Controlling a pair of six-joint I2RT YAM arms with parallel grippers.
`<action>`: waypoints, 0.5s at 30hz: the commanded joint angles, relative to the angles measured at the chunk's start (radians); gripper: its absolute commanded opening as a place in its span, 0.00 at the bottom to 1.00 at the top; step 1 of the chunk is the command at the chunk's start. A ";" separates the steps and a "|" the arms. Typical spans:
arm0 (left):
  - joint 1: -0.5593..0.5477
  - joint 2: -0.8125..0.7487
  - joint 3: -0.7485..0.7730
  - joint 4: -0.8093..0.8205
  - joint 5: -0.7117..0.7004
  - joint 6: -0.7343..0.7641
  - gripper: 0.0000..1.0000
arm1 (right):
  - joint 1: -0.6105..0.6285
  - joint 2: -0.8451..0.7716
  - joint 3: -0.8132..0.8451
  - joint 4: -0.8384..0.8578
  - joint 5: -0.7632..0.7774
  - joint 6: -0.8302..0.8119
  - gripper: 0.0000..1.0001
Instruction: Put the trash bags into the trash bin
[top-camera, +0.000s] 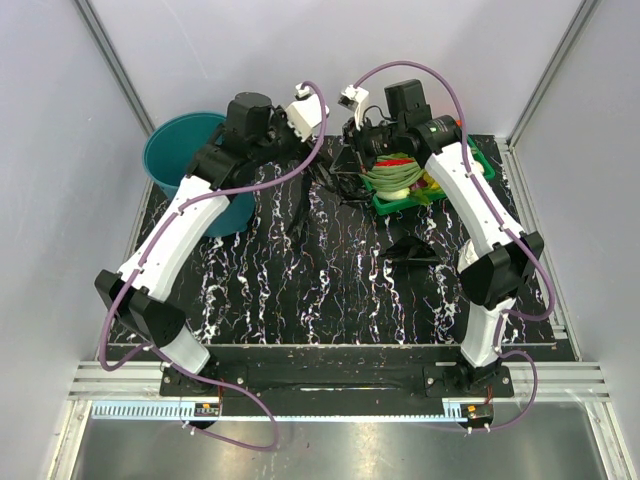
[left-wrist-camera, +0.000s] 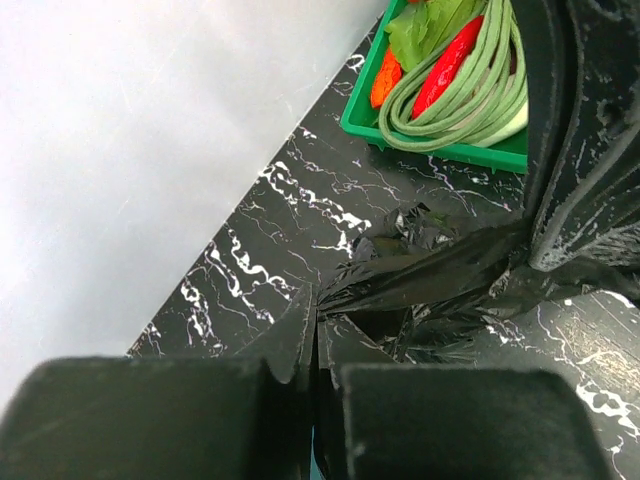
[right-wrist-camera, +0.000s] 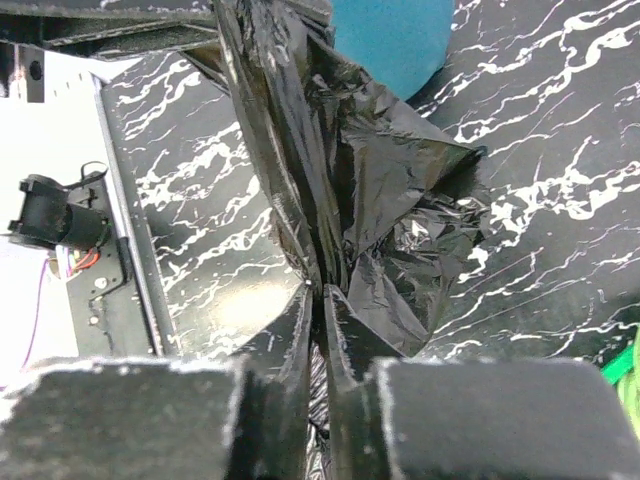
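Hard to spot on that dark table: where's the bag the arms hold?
Top view, far middle: the trash bag hangs between teal bin, left, and green tray, right.

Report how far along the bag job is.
Done: nothing yet; the bin shows nothing inside, though the left arm hides part of it. In hand: one black bag is pinched by both the left tool and the right tool, stretched between them. Left: carrying it into the bin.
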 joint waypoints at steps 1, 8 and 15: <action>-0.003 -0.027 -0.008 0.050 0.019 0.013 0.00 | -0.001 -0.034 0.036 -0.024 -0.055 -0.029 0.09; -0.003 -0.025 -0.031 0.069 0.011 0.025 0.00 | -0.001 -0.057 0.028 -0.061 -0.048 -0.069 0.02; 0.003 -0.030 -0.047 0.099 -0.001 -0.058 0.60 | -0.001 -0.094 -0.010 0.019 0.122 0.036 0.00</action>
